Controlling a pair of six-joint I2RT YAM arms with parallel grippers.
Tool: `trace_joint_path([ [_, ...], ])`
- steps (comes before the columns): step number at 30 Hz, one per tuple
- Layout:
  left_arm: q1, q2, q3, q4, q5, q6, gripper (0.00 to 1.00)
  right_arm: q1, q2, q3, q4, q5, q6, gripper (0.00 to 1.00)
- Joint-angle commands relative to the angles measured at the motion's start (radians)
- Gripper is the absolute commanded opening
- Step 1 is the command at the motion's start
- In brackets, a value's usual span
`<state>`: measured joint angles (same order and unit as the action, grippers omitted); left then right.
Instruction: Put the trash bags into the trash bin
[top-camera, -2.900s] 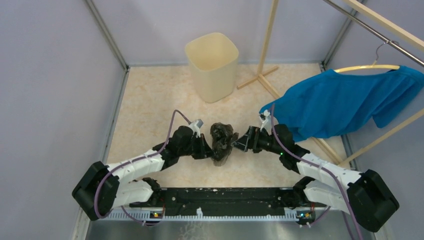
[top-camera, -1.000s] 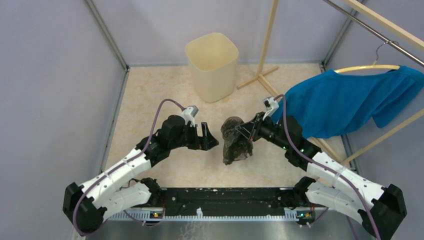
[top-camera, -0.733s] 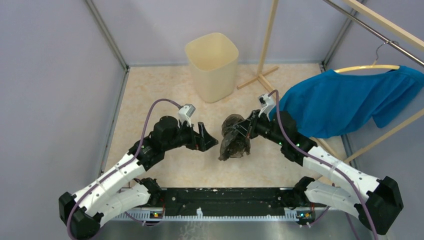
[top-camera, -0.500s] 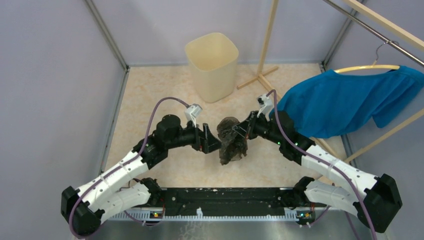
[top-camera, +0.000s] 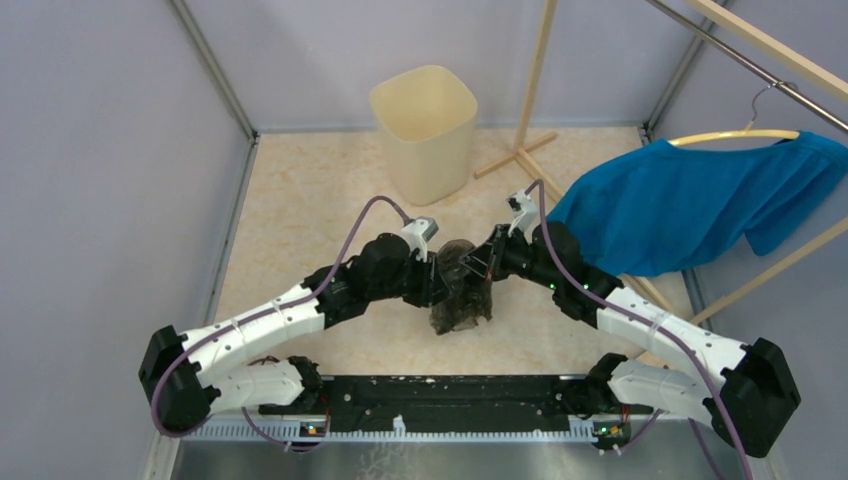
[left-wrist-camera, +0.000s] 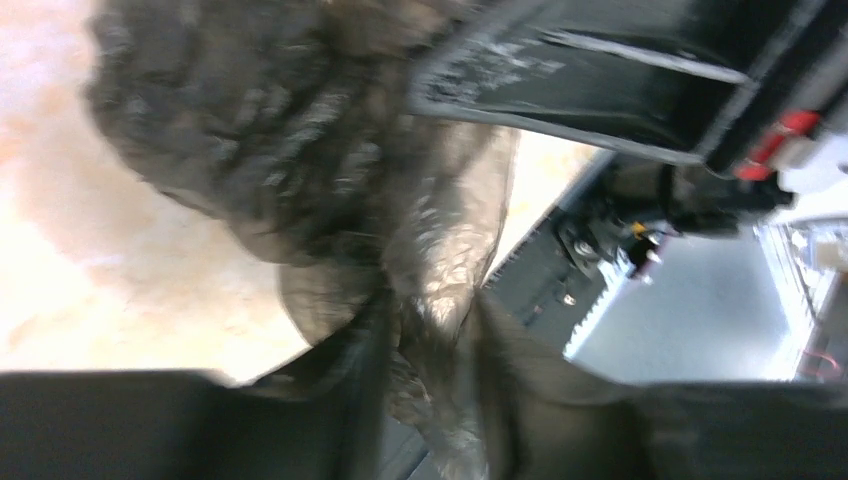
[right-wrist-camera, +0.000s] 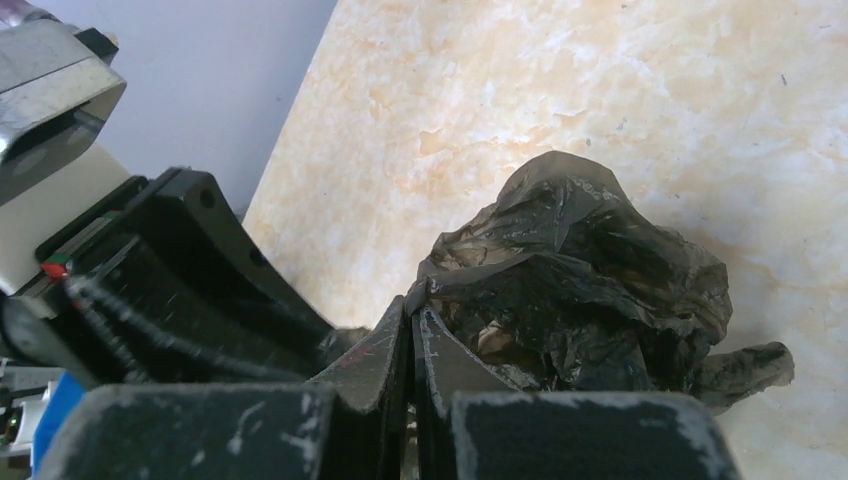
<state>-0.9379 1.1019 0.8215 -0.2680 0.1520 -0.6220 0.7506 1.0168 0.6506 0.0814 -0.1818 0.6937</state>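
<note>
Crinkled grey-brown film, bunched into 1 glossy wad.
Hung as a thin, semi-transparent trash bag (top-camera: 462, 290) over the marbled beige table (top-camera: 300, 220), well short of the smooth, tapering cream trash bin (top-camera: 424, 130) with its rounded-square rim. Was nipped at an upper fold by the right gripper (top-camera: 482, 268), black fingers pressed flat together on the film. Ran between the left gripper (top-camera: 438, 285) fingers too; too blurred to tell whether clamped or loose.

Blur smears the left wrist view: the trash bag (left-wrist-camera: 330, 190) has no crisp edge, and whether the left gripper (left-wrist-camera: 420, 220) pinches it cannot be told. From above, its fingertips and those of the right gripper (top-camera: 482, 268) merge with the dark bag. The blue shirt (top-camera: 690, 205) runs off the right edge.
</note>
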Motion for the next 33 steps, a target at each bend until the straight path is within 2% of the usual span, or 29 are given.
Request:
trace_joint_path([
  [1,0.001,-0.038,0.031,-0.094,-0.244,-0.019,0.16,0.016,-0.021,0.032,0.023,0.007,-0.007,0.0],
  [4,0.003,-0.086,0.019,-0.148,-0.364,-0.054,0.01,0.016,-0.033,0.034,0.006,0.023,-0.02,0.0],
  [5,0.006,-0.106,0.013,-0.157,-0.384,-0.059,0.0,0.015,-0.036,0.035,-0.001,0.03,-0.026,0.0],
  [8,0.023,-0.164,-0.017,-0.162,-0.412,-0.071,0.0,0.015,-0.038,0.039,-0.027,0.05,-0.049,0.18],
  [15,0.068,-0.237,-0.075,-0.153,-0.392,-0.083,0.0,0.016,-0.058,0.034,-0.107,0.058,-0.115,0.51],
  [21,0.085,-0.253,-0.092,-0.158,-0.405,-0.071,0.0,0.016,-0.127,-0.045,-0.172,0.059,-0.186,0.73],
  [26,0.088,-0.26,-0.106,-0.165,-0.424,-0.069,0.0,0.016,-0.102,-0.098,-0.204,0.034,-0.313,0.76],
  [28,0.088,-0.261,-0.111,-0.168,-0.43,-0.068,0.0,0.016,-0.052,-0.088,-0.233,0.038,-0.369,0.71],
  [31,0.089,-0.261,-0.112,-0.169,-0.434,-0.066,0.0,0.02,0.056,-0.067,-0.244,0.04,-0.432,0.57],
  [33,0.09,-0.261,-0.111,-0.17,-0.432,-0.065,0.0,0.045,0.115,-0.055,-0.232,0.052,-0.457,0.56],
])
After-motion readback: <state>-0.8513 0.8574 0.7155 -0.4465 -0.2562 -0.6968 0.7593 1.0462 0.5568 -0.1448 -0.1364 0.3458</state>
